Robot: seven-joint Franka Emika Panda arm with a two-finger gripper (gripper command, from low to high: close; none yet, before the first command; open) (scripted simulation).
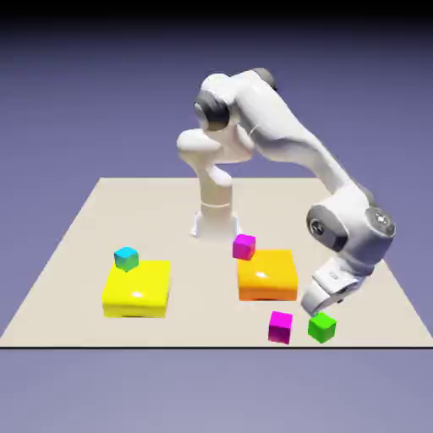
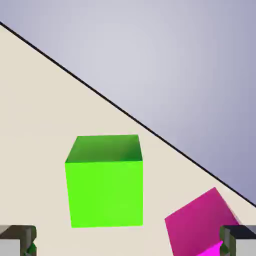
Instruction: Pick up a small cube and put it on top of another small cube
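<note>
Hand view: fingers (image 2: 128, 241) standing wide, holding nothing; green cube (image 2: 104, 194) sitting between their lines, off-centre; magenta cube (image 2: 202, 225) crowding one tip, probably needing sideways clearance.

Place: a rendered simulation scene, robot-manipulation test setup. Shown by: one pale, plain tabletop (image 1: 186, 313) with a thin dark edge; smooth blue-violet backdrop (image 1: 59, 110), darkening to black at the top; my white jointed arm (image 1: 279, 127), its base on that tabletop; flat-coloured cubes (image 1: 321, 327) and glossy rounded blocks (image 1: 137, 289) in yellow and orange, laid out before me
</note>
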